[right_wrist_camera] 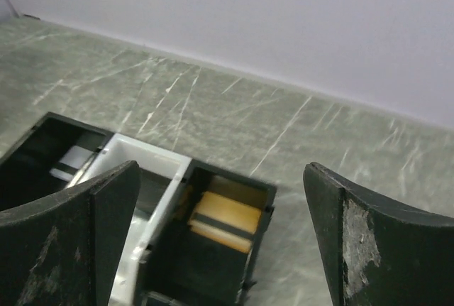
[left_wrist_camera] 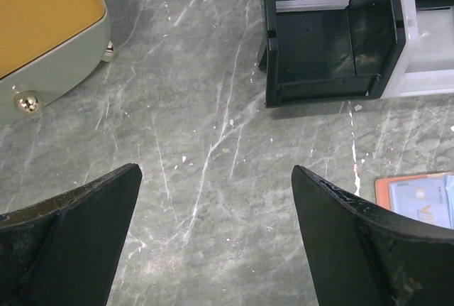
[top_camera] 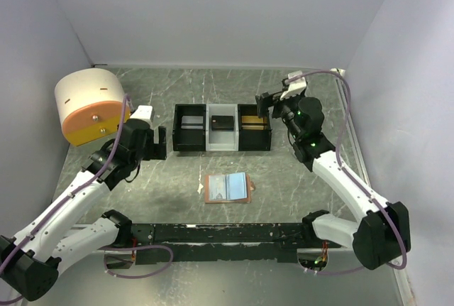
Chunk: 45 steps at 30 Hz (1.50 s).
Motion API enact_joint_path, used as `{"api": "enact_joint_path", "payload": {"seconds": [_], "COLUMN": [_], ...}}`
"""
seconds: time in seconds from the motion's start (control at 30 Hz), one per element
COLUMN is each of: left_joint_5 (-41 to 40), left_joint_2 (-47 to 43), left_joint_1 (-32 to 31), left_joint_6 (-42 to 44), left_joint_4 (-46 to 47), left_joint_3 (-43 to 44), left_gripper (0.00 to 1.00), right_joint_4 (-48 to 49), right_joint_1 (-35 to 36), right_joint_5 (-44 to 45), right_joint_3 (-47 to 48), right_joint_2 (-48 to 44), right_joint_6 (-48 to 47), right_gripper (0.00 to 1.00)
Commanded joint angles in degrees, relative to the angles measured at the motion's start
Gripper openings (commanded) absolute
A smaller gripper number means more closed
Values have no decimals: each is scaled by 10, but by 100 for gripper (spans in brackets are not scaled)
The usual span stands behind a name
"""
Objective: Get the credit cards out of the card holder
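The card holder [top_camera: 227, 187] lies open on the table between the arms, salmon-orange with a light blue inside; its corner [left_wrist_camera: 418, 196] shows at the right edge of the left wrist view, with printed light blue on it. A yellow credit card [right_wrist_camera: 223, 221] lies in the right compartment of the tray [top_camera: 222, 148]. A pale card [top_camera: 191, 123] and a dark card [top_camera: 223, 123] lie in the other two. My right gripper [top_camera: 264, 104] [right_wrist_camera: 221, 170] hangs open and empty above the yellow card's compartment. My left gripper [top_camera: 162, 144] [left_wrist_camera: 216, 178] is open over bare table left of the tray.
The black-and-white three-compartment tray [left_wrist_camera: 333, 86] stands at mid-table. A cream and orange rounded box [top_camera: 89, 104] [left_wrist_camera: 42, 29] with a small knob sits at the far left. Walls close in the back and both sides.
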Motion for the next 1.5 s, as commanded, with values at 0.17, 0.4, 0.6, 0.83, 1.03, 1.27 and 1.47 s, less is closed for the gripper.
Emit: {"api": "enact_joint_path", "payload": {"seconds": [0.17, 0.4, 0.6, 0.83, 1.03, 1.27, 1.47], "left_joint_5": [-36, -56, -61, -72, -75, -69, -66], "left_joint_2": [-4, -6, -8, -10, -16, -12, -3], "left_joint_1": [5, 4, 4, 4, 5, 5, 4], "left_joint_6": [-13, -13, -36, -40, -40, -37, -37], "left_joint_4": [-12, -20, -22, -28, -26, -24, -25], "left_joint_3": [5, 9, 9, 10, 9, 8, 10], "left_gripper": [99, 100, 100, 100, 100, 100, 98], "right_joint_4": [-209, -266, -383, -417, -429, -399, -424], "right_joint_1": [-2, 37, 276, 445, 480, 482, 482], "right_joint_5": [-57, -152, 153, 326, 346, 302, 294], "right_joint_3": [23, -10, 27, 37, 46, 48, 82], "right_joint_2": [-84, -76, -25, 49, 118, 177, 232], "right_joint_6": [267, 372, 405, 516, 593, 590, 589], "right_gripper": [100, 97, 88, 72, 68, 59, 57]}}
